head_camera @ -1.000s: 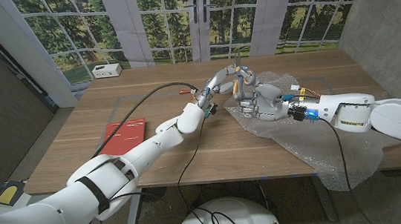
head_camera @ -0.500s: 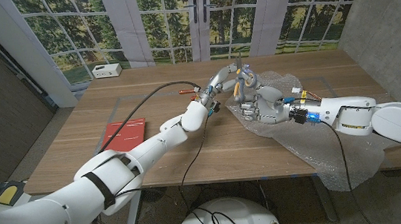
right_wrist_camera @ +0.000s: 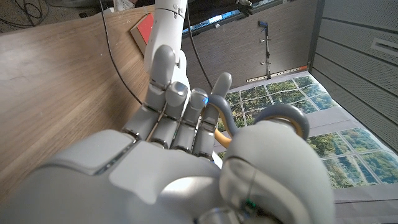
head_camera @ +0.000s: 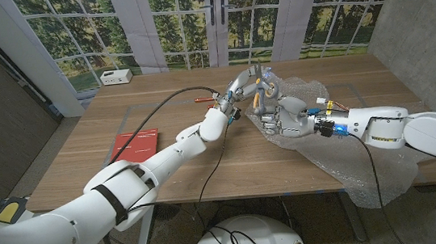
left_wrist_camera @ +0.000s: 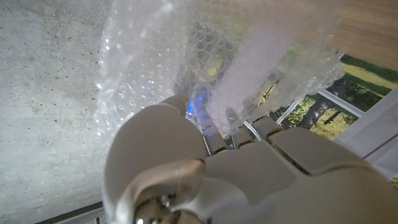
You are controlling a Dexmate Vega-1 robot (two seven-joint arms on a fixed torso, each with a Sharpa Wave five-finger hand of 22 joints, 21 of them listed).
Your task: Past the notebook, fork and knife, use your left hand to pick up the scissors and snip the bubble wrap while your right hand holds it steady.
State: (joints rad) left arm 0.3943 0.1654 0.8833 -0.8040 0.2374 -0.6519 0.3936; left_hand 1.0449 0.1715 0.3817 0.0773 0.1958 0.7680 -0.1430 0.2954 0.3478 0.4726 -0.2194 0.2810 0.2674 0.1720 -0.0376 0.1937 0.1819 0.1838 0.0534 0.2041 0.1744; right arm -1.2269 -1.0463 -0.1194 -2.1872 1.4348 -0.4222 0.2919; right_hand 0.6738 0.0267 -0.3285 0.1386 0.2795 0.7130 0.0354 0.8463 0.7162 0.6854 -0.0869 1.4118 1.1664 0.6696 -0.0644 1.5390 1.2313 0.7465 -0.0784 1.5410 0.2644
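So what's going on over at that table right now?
The robot's right hand holds scissors up at the edge of a bubble wrap sheet, while its left hand grips the wrap close beside them. Whether a cut has been made cannot be told. A red notebook lies apart on the wooden table.

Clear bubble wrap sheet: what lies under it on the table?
Under the clear bubble wrap sheet only the brown wooden table shows through; the right robot hand covers part of it.

left robot hand lifted bubble wrap slightly | right robot hand shifted left
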